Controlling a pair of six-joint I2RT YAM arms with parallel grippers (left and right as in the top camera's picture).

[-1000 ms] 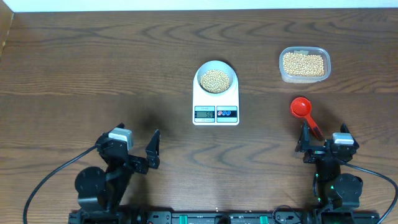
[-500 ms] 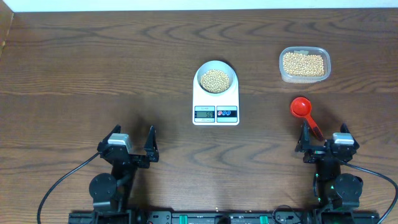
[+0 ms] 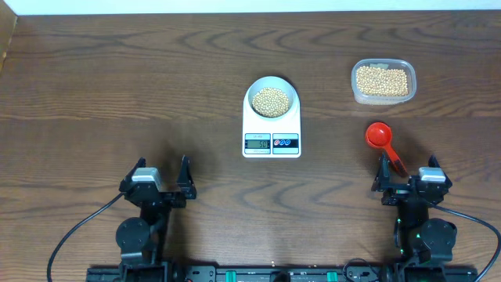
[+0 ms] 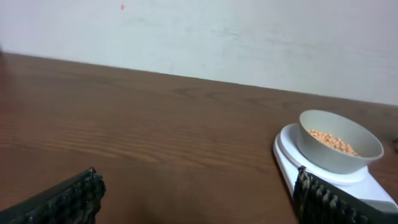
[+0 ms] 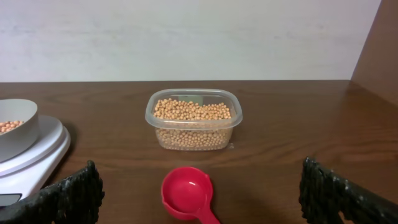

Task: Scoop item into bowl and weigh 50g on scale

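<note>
The pale bowl (image 3: 250, 95) stands on the white scale (image 3: 272, 128) at the table's centre, holding tan beans (image 3: 272, 102). More beans fill the clear tub (image 3: 383, 81) at the back right. A red scoop (image 3: 379, 135) lies empty in front of the tub. My right gripper (image 3: 407, 166) is open just in front of the scoop's handle. In the right wrist view the scoop (image 5: 186, 194) lies between the spread fingers (image 5: 74, 194), untouched. My left gripper (image 3: 163, 168) is open near the front left and holds nothing. From the left wrist the bowl (image 4: 336, 158) and scale (image 4: 283, 146) appear ahead on the right.
The tub (image 5: 194, 118) stands straight beyond the scoop in the right wrist view, with the scale's edge (image 5: 37, 155) at the left. Bare wooden table (image 3: 117, 94) stretches to the left of the scale. A pale wall runs along the far table edge.
My left arm has swung round and moved down, so its open gripper now points straight ahead. The right arm, scoop, bowl and scale have not moved.
</note>
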